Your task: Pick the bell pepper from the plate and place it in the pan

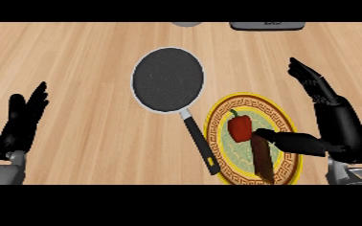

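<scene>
Bell pepper (240,127), red and glossy with a short green stem, lies on the round plate with a yellow, brown-patterned rim and pale green centre (284,165), which sits near the front edge of the light wooden worktop (84,67), toward its right. A long brown sausage-like piece (262,160) lies on the same plate, just beside the pepper and nearer the front edge.

Nearest of all, the robot's left hand (21,120) rests open at the front left edge, fingers up. The right hand (332,119) is spread wide over the plate's right side, holding nothing; its thumb reaches toward the pepper's lower right, and whether it already touches the pepper cannot be told from this angle.

Farther back, the round black frying pan with a pale rim (168,80) sits mid-worktop, its black handle running toward the front and ending just beside the plate's left rim.

The step in hand looks like the grasp. Doing it well probably means bringing the fingers over the pepper's far side so thumb and fingers close across its body, clear of the brown piece, then lifting straight up before carrying it left and back over the pan.
</scene>
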You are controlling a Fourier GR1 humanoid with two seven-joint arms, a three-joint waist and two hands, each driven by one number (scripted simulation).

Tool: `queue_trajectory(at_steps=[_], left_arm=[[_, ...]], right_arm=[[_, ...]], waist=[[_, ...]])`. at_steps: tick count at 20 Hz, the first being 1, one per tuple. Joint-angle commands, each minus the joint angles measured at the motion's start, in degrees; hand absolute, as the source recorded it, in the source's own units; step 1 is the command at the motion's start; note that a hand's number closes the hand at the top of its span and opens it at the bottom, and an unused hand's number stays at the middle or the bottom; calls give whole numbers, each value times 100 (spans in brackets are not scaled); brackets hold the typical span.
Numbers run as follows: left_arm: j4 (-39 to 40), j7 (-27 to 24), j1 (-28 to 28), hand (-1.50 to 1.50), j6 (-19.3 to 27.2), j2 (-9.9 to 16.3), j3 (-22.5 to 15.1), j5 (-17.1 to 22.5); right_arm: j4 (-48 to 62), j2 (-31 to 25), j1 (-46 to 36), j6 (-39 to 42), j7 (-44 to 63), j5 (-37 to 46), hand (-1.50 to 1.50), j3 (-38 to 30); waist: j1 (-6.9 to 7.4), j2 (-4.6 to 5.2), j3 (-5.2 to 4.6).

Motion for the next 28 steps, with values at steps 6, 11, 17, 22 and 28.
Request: queue_trajectory(at_steps=[6, 11, 17, 22, 28], left_arm=[[25, -5, -84, 0, -23, -51, -69, -128], [328, -215, -199, 0, -165, -111, -41, -133], [566, 85, -604, 0, -302, 28, 189, -67], [13, 156, -148, 0, -139, -140, 115, -239], [700, -672, -9, 0, -331, -320, 301, -380]], right_arm=[[-609, -1769, -930, 1279, 2858, 1203, -150, 687], [-419, -1781, -2049, 2270, 4370, 1253, -150, 1291], [-232, -1206, -2704, 3102, 5593, 1495, -150, 2235], [329, -793, -2745, 3605, 5778, 1416, -150, 2273], [532, -259, -2494, 3398, 5764, 2163, -150, 2531]], waist=[[106, -7, -34], [186, 33, -23], [107, 23, -7], [103, 11, 6], [63, 19, 2]])
